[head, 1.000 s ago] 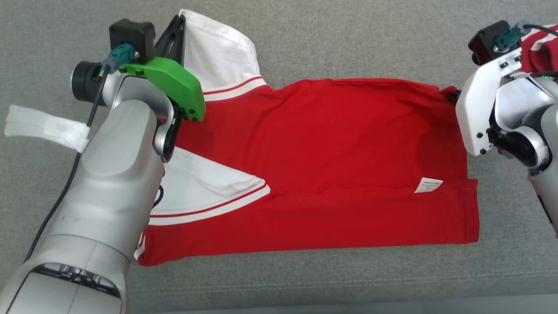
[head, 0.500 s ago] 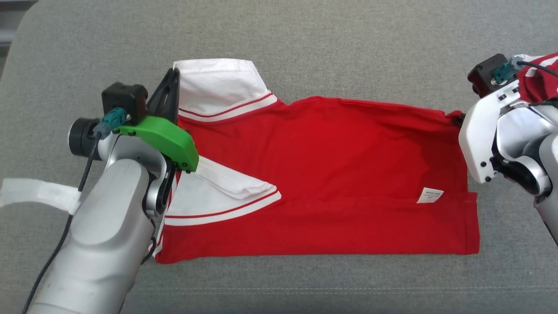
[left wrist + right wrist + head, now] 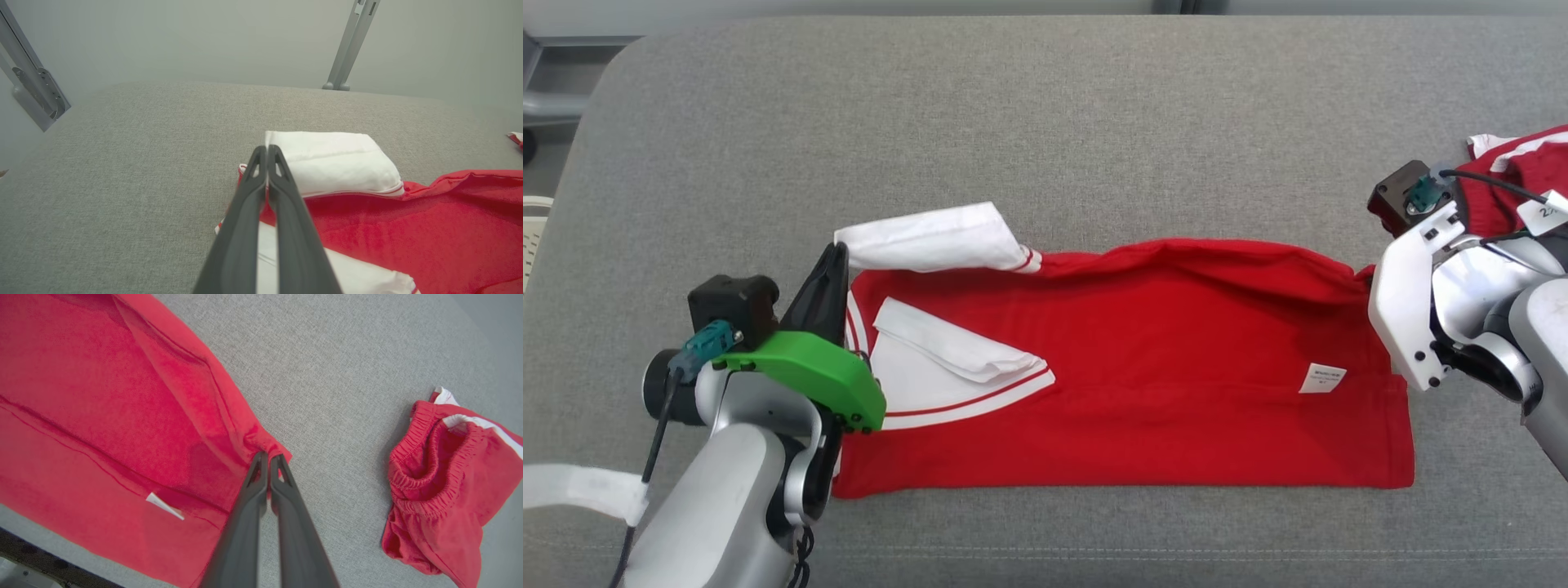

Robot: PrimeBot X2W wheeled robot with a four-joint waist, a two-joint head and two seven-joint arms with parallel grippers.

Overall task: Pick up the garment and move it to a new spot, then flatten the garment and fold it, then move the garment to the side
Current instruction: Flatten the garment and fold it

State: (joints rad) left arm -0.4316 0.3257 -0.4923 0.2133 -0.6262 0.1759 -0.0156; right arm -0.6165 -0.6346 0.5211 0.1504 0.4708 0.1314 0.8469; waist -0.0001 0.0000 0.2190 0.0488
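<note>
A red garment (image 3: 1160, 367) with white sleeves lies lengthwise on the grey cushion (image 3: 1045, 122). Its far edge is lifted and doubled toward me. My left gripper (image 3: 836, 250) is shut on the garment's far left corner, beside the upper white sleeve (image 3: 935, 238). In the left wrist view its closed fingertips (image 3: 266, 148) pinch the cloth at the sleeve (image 3: 335, 161). My right gripper (image 3: 1364, 274) is shut on the far right corner; the right wrist view shows its tips (image 3: 269, 455) clamped on the bunched red hem (image 3: 261, 443). A small white label (image 3: 1322, 378) shows near the right end.
A crumpled pair of red shorts (image 3: 1511, 175) with white trim lies at the right edge, close behind my right wrist, also seen in the right wrist view (image 3: 445, 477). Grey metal frame legs (image 3: 351, 41) stand beyond the cushion's far edge.
Both grippers have drawn the garment's far edge toward its near edge, so the shirt looks narrower and the upper sleeve has tipped over. The head camera has also shifted.
</note>
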